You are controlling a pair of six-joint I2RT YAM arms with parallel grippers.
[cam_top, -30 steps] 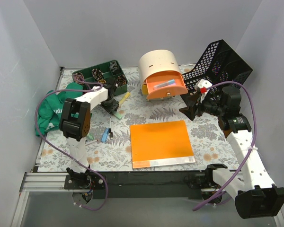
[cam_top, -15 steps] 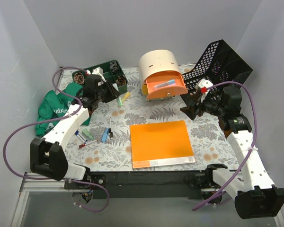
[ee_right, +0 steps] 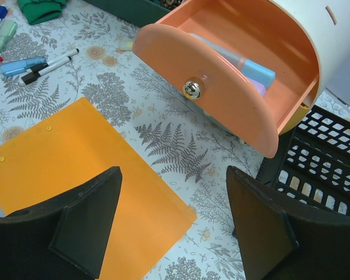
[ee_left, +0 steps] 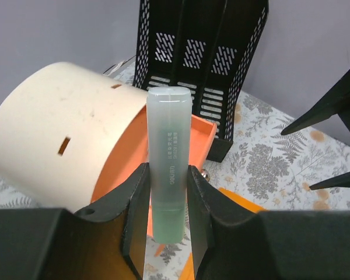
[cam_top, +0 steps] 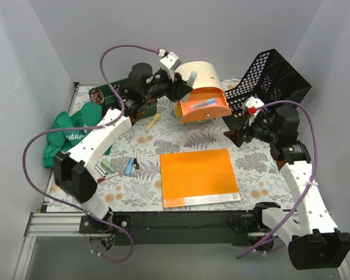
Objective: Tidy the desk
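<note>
Top view, near to far: the fern-printed desk surface [cam_top: 254,175] fills the walled enclosure from the arm bases outward. An orange folder [cam_top: 198,175] lies at 6 o'clock, loose pens [cam_top: 119,168] at 8 o'clock. The right claw [cam_top: 236,131], at 3 o'clock, is spread wide and empty, facing the open orange drawer [cam_top: 205,108]. The left claw [cam_top: 184,86], at 12 o'clock, pinches an upright pale green highlighter [ee_left: 169,151] beside the cream drawer unit [cam_top: 195,73]. Step in hand, by judgement: stowing the highlighter. Next move calls for carrying it over the drawer mouth, lowering, then parting the fingers
</note>
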